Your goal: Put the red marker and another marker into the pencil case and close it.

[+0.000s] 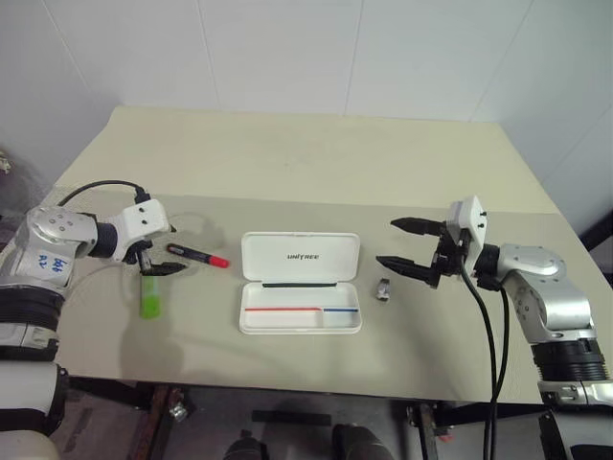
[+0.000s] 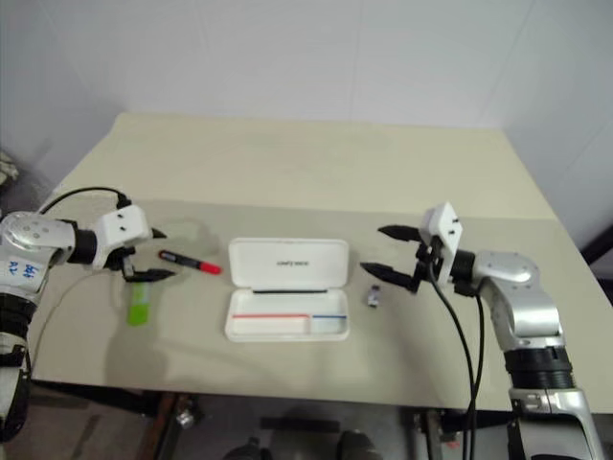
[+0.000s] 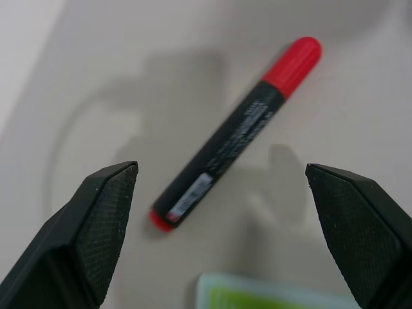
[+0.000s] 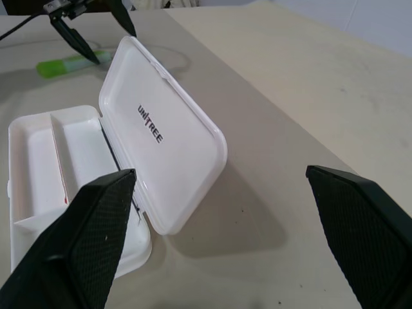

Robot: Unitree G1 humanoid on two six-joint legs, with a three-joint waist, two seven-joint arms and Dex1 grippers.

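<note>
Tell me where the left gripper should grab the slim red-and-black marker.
Judging by its pose, take the slim red-and-black marker mid-barrel on the black section, from above. It lies flat on the beige table, and the open left gripper hangs over it.

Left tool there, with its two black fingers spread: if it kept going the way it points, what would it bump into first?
Most likely the red marker, lying on the table between the open left tool's fingers in the wrist view; depth is uncertain.
</note>
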